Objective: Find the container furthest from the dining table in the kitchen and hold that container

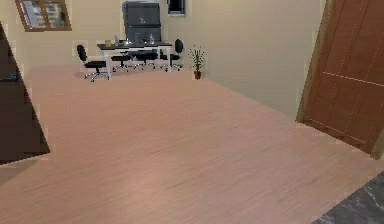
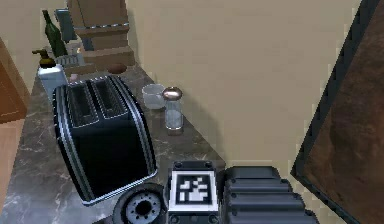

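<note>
On a dark marbled counter (image 2: 35, 175) in the arm side view stands a black and chrome toaster (image 2: 100, 135). Behind it are a pale translucent bowl-like container (image 2: 154, 96) and a glass shaker with a brown cap (image 2: 174, 108). Farther back are a green bottle (image 2: 50, 35), a second bottle (image 2: 71, 28) and a small white container (image 2: 48, 76). At the bottom edge the arm's dark ribbed bar (image 2: 262, 195) ends in a white marked square (image 2: 195, 190). The gripper's dark round body (image 2: 140, 208) lies left of it, close to the toaster's base. I cannot tell whether it holds anything.
A brown box (image 2: 104, 30) stands at the counter's back and a dark wooden panel (image 2: 352, 130) rises at the right. In the forward view, wood floor (image 1: 170, 140) runs to a table with black chairs (image 1: 135, 52), a potted plant (image 1: 197, 62), a brown door (image 1: 346, 75) and a dark cabinet (image 1: 15, 110).
</note>
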Tool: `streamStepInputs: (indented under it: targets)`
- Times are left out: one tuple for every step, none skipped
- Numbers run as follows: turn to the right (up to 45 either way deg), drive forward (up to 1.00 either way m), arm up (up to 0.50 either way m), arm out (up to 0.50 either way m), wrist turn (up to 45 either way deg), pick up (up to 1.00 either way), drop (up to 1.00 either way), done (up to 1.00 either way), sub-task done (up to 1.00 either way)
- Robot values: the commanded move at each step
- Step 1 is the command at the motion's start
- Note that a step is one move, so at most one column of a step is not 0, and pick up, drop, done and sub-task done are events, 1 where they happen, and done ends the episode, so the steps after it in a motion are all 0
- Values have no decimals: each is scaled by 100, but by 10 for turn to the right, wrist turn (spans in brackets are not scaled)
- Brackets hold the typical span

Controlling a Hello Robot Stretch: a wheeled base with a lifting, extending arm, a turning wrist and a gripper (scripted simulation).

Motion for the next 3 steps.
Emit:
streamStepInputs:
  targets:
    - [0,0,0,0,0,100,0,0,0]
    - [0,0,0,48,0,0,0,0,0]
    - [450,0,0,0,0,0,0,0,0]
